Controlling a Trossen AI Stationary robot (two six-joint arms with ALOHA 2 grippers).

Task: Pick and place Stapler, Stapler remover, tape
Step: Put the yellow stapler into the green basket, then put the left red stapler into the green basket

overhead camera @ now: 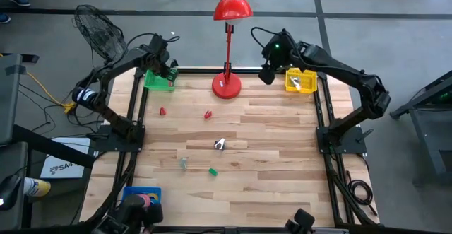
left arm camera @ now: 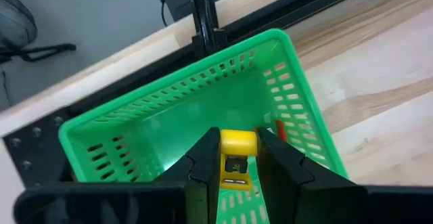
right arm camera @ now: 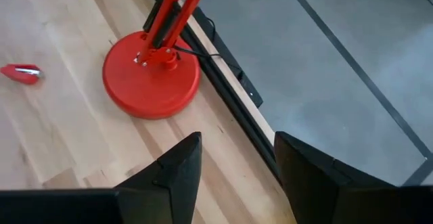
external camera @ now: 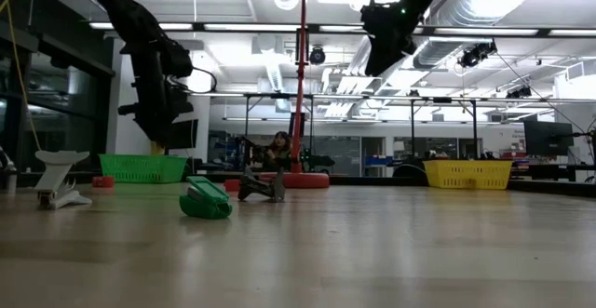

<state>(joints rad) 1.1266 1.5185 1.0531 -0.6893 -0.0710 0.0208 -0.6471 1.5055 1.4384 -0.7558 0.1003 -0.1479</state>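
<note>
1. The left gripper (left arm camera: pixel 238 160) hangs over the green basket (left arm camera: pixel 135 119) at the bench's far-left corner, its fingers (left arm camera: pixel 203 163) clamped on a small yellow stapler (left arm camera: pixel 237 158).
2. To do this step well, I judge the stapler should be lowered well inside the basket walls before the fingers part, then the arm lifted straight up so nothing catches the rim. A red item already lies in the basket, just beside the stapler.
3. The right gripper (right arm camera: pixel 233 173) waits near the red lamp's base (right arm camera: pixel 150 78), beside the yellow basket (overhead camera: pixel 300 80), its fingers partly open and holding nothing.
4. Left on the pale wooden bench (overhead camera: pixel 268 163): two small red pieces (overhead camera: pixel 162 111), a metal stapler remover (overhead camera: pixel 219 144), a pale piece and a green stapler (overhead camera: pixel 212 170). The tape rolls (overhead camera: pixel 146 199) sit in a blue tray at the near-left edge.
5. Beyond the bench is a grey floor, a wire fan and a lit workshop.
</note>
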